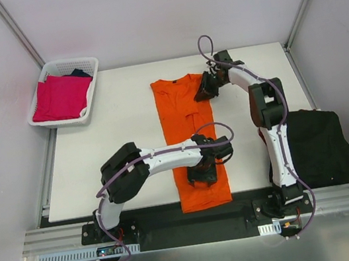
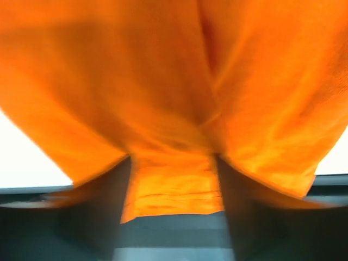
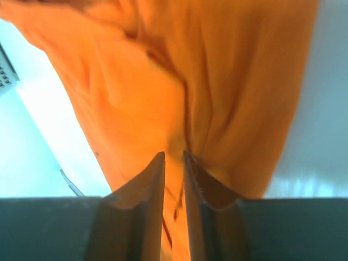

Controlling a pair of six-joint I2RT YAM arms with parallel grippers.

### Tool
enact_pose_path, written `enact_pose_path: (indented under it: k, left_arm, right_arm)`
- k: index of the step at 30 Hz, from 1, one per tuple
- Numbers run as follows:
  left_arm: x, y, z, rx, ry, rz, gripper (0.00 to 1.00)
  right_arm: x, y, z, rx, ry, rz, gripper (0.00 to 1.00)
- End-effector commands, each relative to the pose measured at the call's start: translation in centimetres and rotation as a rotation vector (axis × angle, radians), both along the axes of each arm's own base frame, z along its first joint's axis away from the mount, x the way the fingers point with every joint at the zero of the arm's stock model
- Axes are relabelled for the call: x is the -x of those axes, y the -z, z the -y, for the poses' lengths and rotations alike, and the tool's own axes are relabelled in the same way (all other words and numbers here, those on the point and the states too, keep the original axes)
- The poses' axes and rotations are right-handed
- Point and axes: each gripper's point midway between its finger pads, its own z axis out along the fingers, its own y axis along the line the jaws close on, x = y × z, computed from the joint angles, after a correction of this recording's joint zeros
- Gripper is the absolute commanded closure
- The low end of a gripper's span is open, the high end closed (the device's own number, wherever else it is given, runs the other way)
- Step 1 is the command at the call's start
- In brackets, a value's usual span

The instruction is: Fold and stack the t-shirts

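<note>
Top external view: an orange t-shirt (image 1: 181,112) lies lengthwise down the middle of the white counter (image 1: 115,134). The left tool (image 1: 203,171) sits on its lower part, fingers parted wide over the cloth. The right tool (image 1: 206,88) is at the shirt's upper right edge, fingers narrow with cloth between them; whether it grips cannot be told. Black t-shirts (image 1: 318,146) lie heaped at the counter's right edge.

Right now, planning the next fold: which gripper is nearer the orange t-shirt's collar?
Right. The right gripper is on the edge of the orange t-shirt beside the collar; the left gripper is at the far end, near the hem.
</note>
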Motion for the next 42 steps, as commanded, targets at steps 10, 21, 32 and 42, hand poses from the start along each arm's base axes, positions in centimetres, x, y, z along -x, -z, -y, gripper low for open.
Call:
enact_pose_path:
  k: [10,21,32,42]
  left_arm:
    - [-1.5,-8.5,-9.7,-0.074,-0.151,0.211,0.02]
    - [4.0,-2.2,-14.0,-0.011,-0.287,0.057,0.08]
    - [2.4,-2.4,-8.8,0.077,-0.185,0.042,0.08]
    - [2.3,-3.5,-7.2,0.129,-0.190,0.022,0.08]
  right_arm:
    - [13.5,-10.0,4.8,0.066,-0.026,0.119,0.39]
    - [32.3,-5.4,7.7,0.051,-0.092,-0.089,0.39]
    - [38.1,-5.1,8.4,0.085,-0.119,-0.162,0.44]
    - [41.7,-2.5,8.9,0.101,-0.084,-0.291,0.44]
